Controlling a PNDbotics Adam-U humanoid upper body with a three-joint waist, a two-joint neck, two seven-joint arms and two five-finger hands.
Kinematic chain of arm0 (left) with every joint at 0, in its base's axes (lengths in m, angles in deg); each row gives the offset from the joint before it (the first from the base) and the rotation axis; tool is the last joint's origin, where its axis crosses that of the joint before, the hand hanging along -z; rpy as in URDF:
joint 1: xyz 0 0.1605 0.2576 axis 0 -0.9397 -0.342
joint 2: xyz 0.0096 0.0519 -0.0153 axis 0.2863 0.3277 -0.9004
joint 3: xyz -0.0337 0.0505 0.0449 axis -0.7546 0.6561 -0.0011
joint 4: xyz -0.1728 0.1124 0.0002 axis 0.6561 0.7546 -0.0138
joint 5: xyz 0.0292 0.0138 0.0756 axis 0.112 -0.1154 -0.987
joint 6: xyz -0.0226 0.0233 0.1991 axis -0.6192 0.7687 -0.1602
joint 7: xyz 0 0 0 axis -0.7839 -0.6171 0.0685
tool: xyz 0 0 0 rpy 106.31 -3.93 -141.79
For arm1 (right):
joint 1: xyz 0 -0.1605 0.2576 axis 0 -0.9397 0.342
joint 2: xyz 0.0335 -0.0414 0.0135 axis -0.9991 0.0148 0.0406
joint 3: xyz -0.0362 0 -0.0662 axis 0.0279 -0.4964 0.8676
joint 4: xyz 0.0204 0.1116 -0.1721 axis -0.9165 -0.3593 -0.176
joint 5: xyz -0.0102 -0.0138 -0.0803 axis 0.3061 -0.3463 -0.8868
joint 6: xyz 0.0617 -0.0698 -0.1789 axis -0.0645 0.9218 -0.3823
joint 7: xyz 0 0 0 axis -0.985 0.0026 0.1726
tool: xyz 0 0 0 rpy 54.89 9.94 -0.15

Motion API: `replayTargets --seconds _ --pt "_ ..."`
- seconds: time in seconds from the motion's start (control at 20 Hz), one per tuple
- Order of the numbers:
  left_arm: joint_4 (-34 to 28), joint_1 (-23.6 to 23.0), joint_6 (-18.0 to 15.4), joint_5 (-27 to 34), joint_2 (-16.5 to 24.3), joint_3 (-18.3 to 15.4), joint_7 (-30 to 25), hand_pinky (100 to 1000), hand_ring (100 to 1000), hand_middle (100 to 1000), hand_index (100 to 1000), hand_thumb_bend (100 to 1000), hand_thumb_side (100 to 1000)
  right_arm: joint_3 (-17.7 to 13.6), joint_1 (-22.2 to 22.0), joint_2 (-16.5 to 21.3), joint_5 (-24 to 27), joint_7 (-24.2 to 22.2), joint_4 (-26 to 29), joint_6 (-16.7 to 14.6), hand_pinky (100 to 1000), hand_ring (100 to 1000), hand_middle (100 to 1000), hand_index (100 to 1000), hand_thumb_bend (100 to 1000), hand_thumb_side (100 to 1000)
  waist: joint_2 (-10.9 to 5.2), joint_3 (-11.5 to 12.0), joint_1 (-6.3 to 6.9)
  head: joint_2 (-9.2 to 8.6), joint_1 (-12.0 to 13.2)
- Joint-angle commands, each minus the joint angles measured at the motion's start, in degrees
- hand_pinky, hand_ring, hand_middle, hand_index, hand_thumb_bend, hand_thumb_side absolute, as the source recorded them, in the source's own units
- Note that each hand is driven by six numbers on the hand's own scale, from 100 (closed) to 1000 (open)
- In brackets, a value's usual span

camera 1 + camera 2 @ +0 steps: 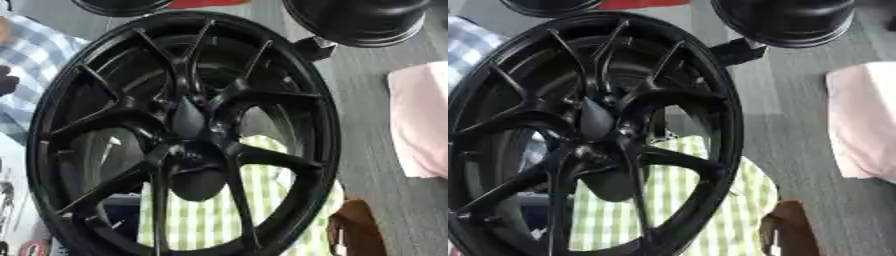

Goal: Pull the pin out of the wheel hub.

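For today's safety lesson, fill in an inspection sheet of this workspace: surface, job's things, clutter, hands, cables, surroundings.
Surface: green checked cloth behind the spokes.
Job's things: black wheel lying flat, face up, filling the view; its hub is dark, pin not made out.
Clutter: pink cloth at right; brown object low right.
Hands: part of one at the far left edge.
Cables: nothing seen.
Surroundings: grey floor; black round objects at the top.

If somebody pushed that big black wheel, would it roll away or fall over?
The black wheel is round with a thin rim, but it lies flat, so it would not roll if nudged. It would not tip over either. It seems stiff metal, likely heavy.
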Motion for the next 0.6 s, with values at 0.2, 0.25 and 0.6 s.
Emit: replayTargets --seconds 0.2,0.25,0.6 --pt "-0.9 0.8 -0.3 0.2 0.6 0.3 -0.6 727 625 583 767 100 681 5.1 0.7 -1.1 5.9 4.9 10.8 -3.4 938 812 692 751 100 346 -1.43 0.5 -0.19 0.04 -0.6" --pt "-1.0 0.8 -0.3 0.2 0.5 0.4 -0.6 727 625 583 767 100 681 5.9 1.0 -1.4 6.9 4.9 12.0 -3.0 935 809 688 748 100 345 -1.45 0.5 -0.21 0.02 -0.6" --pt "-0.9 1.0 -0.3 0.3 0.5 0.6 -0.9 726 624 583 766 100 681 8.4 4.0 -3.0 13.1 1.6 13.2 -1.5 933 805 681 744 100 353 -1.45 0.8 -0.36 0.04 -0.7"
